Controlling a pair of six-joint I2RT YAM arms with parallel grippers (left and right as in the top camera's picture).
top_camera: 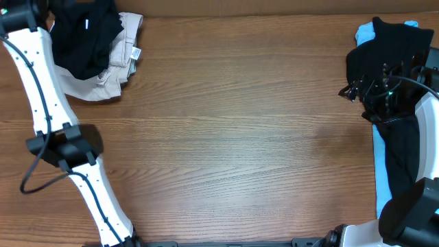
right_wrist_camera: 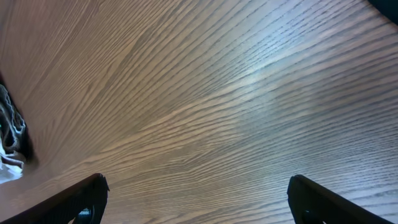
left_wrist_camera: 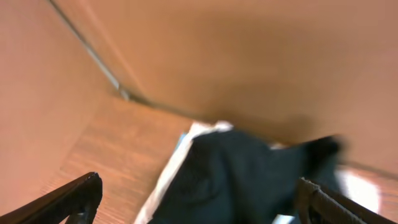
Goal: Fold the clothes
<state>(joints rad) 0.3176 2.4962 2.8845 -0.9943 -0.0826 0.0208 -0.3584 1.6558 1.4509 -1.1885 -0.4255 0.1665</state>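
A crumpled black garment (top_camera: 86, 38) lies on beige trousers (top_camera: 116, 68) at the table's far left corner. Another black garment (top_camera: 394, 51) lies on a light-blue garment (top_camera: 367, 31) at the right edge. My left gripper (left_wrist_camera: 199, 202) is open and empty, moving well above the left black garment (left_wrist_camera: 249, 174), with a pale fabric edge (left_wrist_camera: 168, 177) beside it. My right gripper (right_wrist_camera: 196, 196) is open and empty over bare wood. In the overhead view it (top_camera: 346, 90) sits just left of the right pile. A bit of the left pile (right_wrist_camera: 9, 140) shows at that view's edge.
The wooden table (top_camera: 233, 130) runs between the two piles. A brown wall (left_wrist_camera: 249, 56) stands behind the left pile. My left arm (top_camera: 41, 89) runs along the left edge. More black and light-blue fabric (top_camera: 398, 158) lies under my right arm.
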